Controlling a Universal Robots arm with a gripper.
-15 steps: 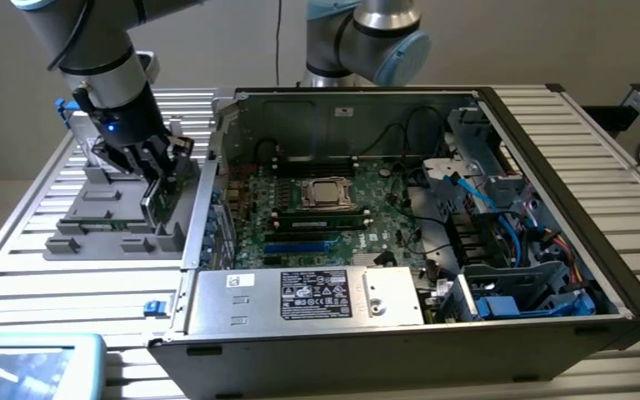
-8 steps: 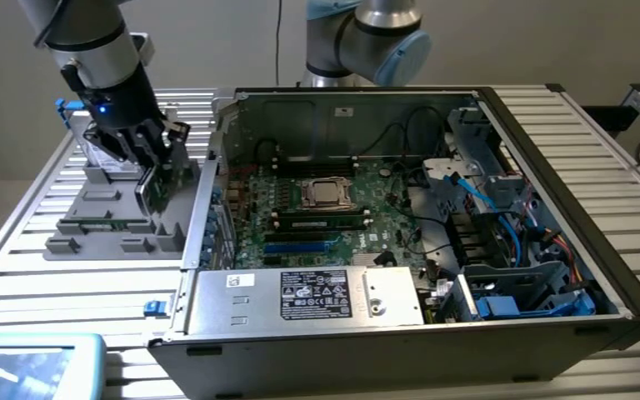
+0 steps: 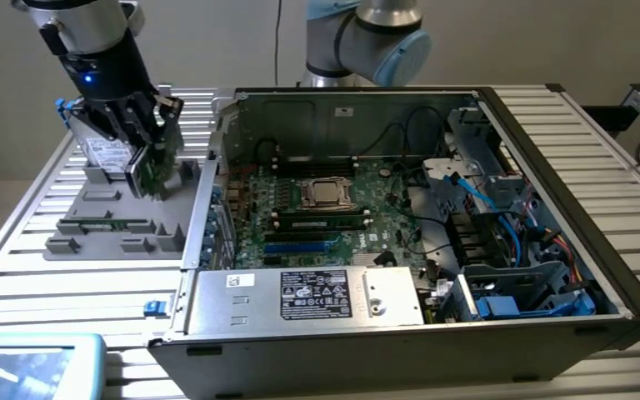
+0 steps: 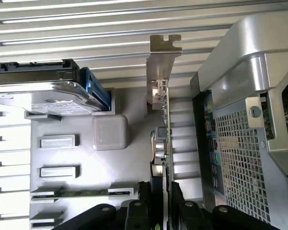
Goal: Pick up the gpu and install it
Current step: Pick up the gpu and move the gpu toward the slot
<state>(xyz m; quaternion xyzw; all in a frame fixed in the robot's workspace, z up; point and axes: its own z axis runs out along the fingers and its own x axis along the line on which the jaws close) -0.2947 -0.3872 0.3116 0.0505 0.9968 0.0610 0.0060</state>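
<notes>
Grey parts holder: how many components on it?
3: hard drive standing on edge, gpu upright beside it, held in the gripper, memory stick standing on edge in a slot. More may be hidden.

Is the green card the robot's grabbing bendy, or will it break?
Probably stiff: the gpu stands straight, edge-on between the jaws. Likely light, being so thin. Maybe fragile: small parts stick out from its board, so squeezing there could hurt it.

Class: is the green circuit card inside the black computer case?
Out: the green card stands on edge at the grey tray.
</notes>
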